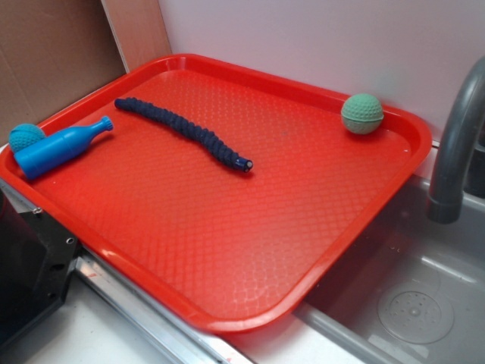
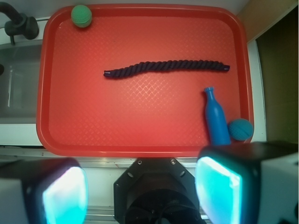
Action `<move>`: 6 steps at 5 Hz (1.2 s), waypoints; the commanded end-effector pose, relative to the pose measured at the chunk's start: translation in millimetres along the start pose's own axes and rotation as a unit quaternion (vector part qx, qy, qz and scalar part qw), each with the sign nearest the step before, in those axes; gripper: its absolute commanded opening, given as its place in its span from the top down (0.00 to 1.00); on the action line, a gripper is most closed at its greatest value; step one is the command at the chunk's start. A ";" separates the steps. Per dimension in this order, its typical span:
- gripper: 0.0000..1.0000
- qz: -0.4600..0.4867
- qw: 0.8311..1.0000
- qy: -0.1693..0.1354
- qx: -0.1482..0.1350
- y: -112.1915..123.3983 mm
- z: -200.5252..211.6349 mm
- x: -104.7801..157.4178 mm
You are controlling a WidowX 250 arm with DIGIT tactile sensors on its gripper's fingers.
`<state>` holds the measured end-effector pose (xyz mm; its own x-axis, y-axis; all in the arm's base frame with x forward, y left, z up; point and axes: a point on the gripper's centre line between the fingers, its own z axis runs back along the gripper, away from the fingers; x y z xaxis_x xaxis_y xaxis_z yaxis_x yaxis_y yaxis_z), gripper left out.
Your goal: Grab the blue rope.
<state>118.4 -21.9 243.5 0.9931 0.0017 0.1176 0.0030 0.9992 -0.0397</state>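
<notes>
The blue rope (image 1: 184,133) (image 2: 166,68), a dark navy braided cord, lies stretched across the back half of the red tray (image 1: 227,250) (image 2: 140,121). In the wrist view my gripper (image 2: 142,193) is high above the tray's near edge, far from the rope. Its two fingers stand wide apart, their cyan pads (image 2: 217,189) blurred at the bottom corners, with nothing between them. The gripper does not appear in the exterior view.
A bright blue plastic bottle (image 1: 61,148) (image 2: 216,119) lies on the tray beside a teal ball (image 1: 25,136) (image 2: 240,129). A green ball (image 1: 362,114) (image 2: 81,16) sits in the opposite corner. A grey sink (image 1: 413,296) with a faucet (image 1: 455,144) adjoins the tray.
</notes>
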 end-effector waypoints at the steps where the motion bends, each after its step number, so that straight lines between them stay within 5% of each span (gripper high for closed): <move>1: 0.00 0.000 1.000 0.000 0.000 0.0 0.0 0.0; 2: 0.00 0.125 0.992 0.007 0.007 2.4 -9.7 6.0; 3: 0.00 0.253 0.966 0.047 -0.004 8.5 -23.1 14.0; 6: 0.00 0.549 0.832 -0.049 0.058 35.3 -83.6 64.3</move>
<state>193.1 7.8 159.3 0.3690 0.9180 0.1454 -0.9234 0.3799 -0.0553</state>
